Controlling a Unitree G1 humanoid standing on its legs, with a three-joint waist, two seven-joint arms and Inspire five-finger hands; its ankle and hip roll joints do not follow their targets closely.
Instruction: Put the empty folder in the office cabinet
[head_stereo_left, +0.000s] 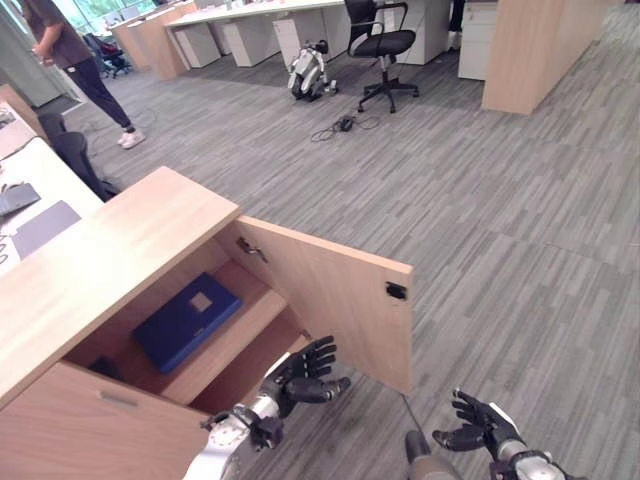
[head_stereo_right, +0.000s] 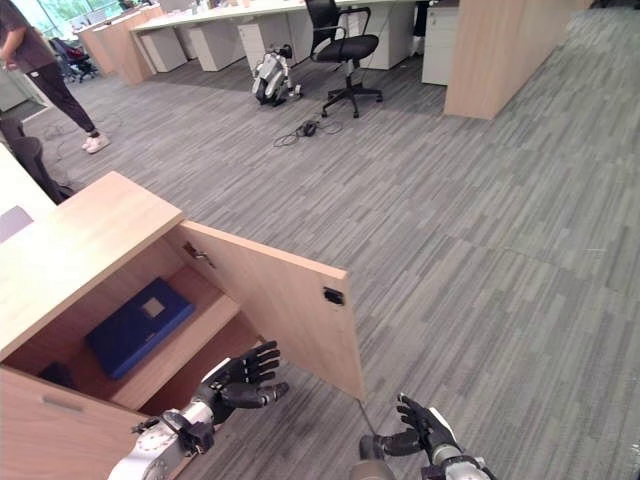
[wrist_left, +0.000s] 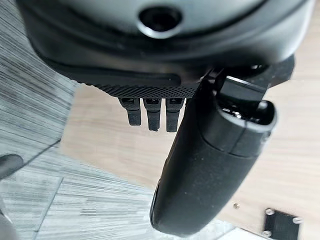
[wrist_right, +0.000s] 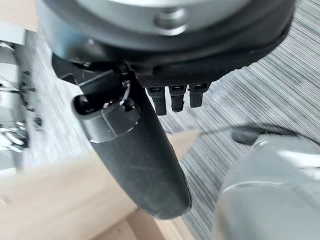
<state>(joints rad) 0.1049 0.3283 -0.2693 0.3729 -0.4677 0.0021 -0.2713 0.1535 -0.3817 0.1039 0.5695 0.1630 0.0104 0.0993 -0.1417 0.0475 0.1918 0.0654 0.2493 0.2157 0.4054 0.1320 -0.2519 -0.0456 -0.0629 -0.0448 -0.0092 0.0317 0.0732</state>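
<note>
Floor (head_stereo_left: 480, 200): we are looking down on grey striped carpet that is running from our cabinet out to a row of desks at the far side
Office cabinet (head_stereo_left: 110, 250): we are standing at its front corner; the wooden top is lying flat, and the compartment below is standing open
Cabinet door (head_stereo_left: 330, 300): it is swung wide out towards the carpet, with its metal hinge showing near the top inner edge and a dark catch at the free corner
Person (head_stereo_left: 70, 60): someone is standing well apart from us, near the far desks
Office chair (head_stereo_left: 385, 50): a black swivel chair is sitting by the desks, with a small white robot (head_stereo_left: 308, 72) parked just beside it
Folder (head_stereo_left: 187, 320): the blue folder is lying flat on the shelf inside the open compartment, free of both hands
Left hand (head_stereo_left: 305, 372): we are holding it low in front of the compartment, just beside the inner face of the door, with fingers loosely spread and nothing in them
Right hand (head_stereo_left: 485, 425): we are hanging it over the carpet, well apart from the cabinet, fingers relaxed and apart, carrying nothing
Step in hand: as we judge it, the placing is done and we are drawing clear of the cabinet
Next move: probably shutting the door, which calls for the left hand getting behind the door's free edge and pushing it round without catching the shelf
</note>
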